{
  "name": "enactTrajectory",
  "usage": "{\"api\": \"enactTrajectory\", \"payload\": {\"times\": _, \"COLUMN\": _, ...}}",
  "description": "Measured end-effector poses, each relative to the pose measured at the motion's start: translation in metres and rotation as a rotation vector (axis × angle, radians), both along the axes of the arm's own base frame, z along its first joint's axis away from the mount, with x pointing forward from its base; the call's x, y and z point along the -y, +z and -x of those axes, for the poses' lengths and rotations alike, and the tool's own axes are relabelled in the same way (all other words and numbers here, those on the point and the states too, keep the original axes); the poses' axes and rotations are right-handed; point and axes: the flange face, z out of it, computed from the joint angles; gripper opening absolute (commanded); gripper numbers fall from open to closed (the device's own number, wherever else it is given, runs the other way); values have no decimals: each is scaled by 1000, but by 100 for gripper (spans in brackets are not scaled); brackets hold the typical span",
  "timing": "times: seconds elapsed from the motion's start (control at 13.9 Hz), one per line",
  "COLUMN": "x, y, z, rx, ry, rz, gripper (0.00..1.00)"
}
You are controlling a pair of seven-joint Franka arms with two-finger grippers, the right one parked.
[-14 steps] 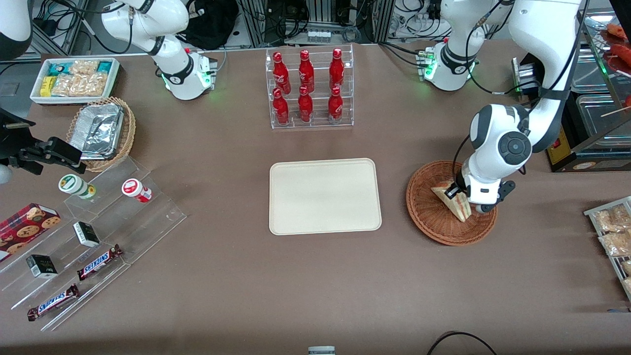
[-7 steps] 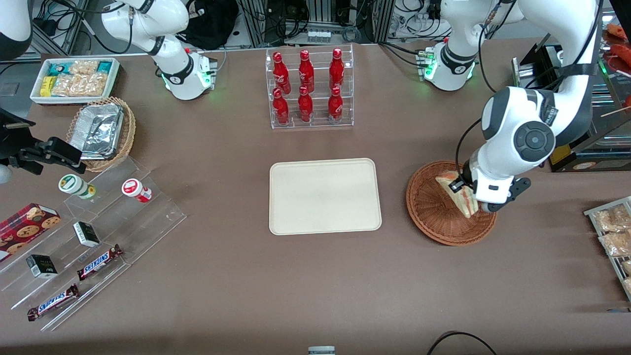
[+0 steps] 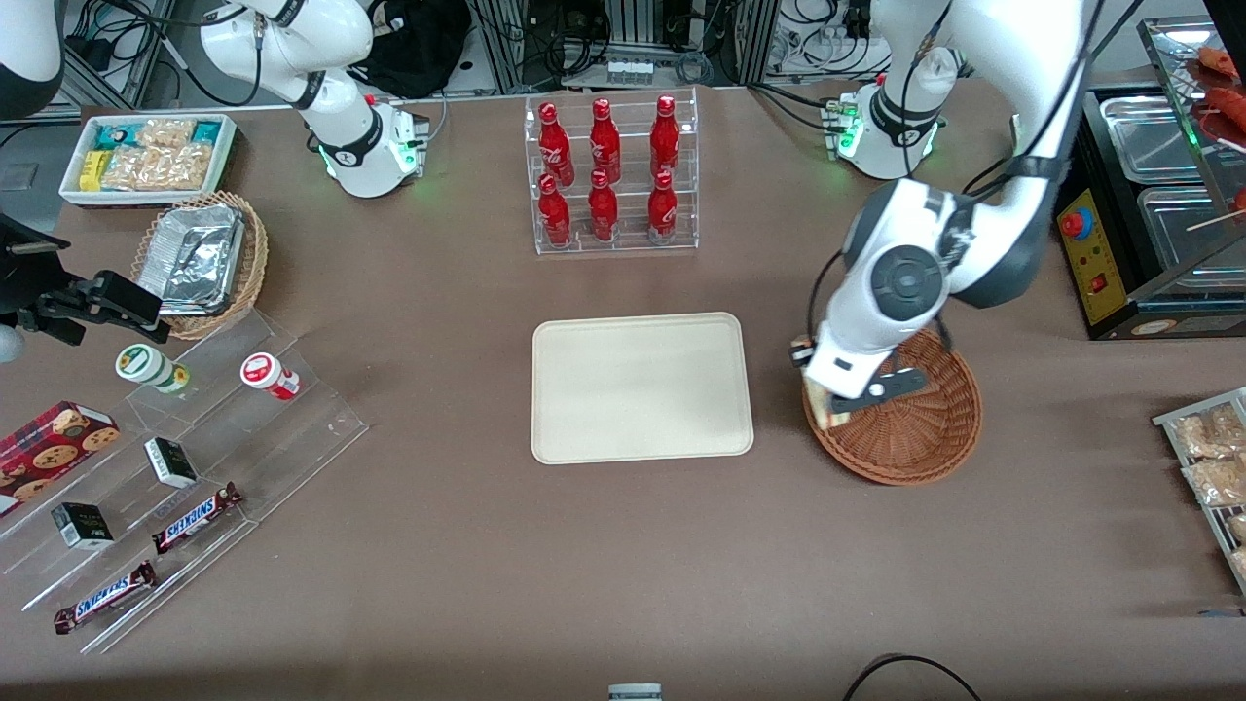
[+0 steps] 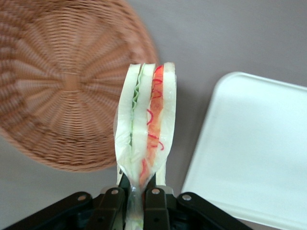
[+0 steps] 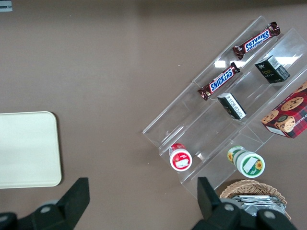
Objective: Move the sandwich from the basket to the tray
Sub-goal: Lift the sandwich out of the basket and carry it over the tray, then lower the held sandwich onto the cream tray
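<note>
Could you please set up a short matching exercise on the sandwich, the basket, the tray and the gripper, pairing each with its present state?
Things:
1. sandwich
2. basket
3. tray
4. gripper

States:
A. lies flat on the table with nothing on it
B. shut on a wrapped wedge, above the basket's rim on the side nearest the tray
C. round woven bowl with nothing lying in it
D. held off the table by one end, cut edge showing red and green filling

Pairs: 1-D, 2-C, 3-A, 4-B
</note>
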Motion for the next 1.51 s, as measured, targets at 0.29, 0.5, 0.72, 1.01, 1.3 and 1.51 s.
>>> {"api": "enactTrajectory", "payload": {"times": 0.29, "x": 76, "y": -20, "z": 9, "rx": -20, "ry": -72, "rz": 35, "gripper": 4}}
{"api": "enactTrajectory", "payload": {"times": 0.5, "x": 124, "y": -31, "z": 13, "rx": -21, "ry": -68, "rz": 53, "gripper": 4}}
{"api": "enactTrajectory", "payload": {"times": 0.72, "x": 163, "y": -47, "z": 15, "rx": -19, "ry": -47, "rz": 56, "gripper": 3}}
{"api": "enactTrajectory", "payload": {"times": 1.01, "x": 204, "y": -61, "z": 16, "rx": -8, "ry": -40, "rz": 69, "gripper": 3}}
{"api": "enactTrajectory", "payload": {"times": 1.3, "x": 229, "y": -71, "z": 18, "rx": -17, "ry": -50, "rz": 99, "gripper": 3}}
{"api": "enactTrajectory", "payload": {"times": 1.51, "x": 242, "y": -79, "z": 26, "rx": -36, "ry": -65, "rz": 112, "gripper": 3}}
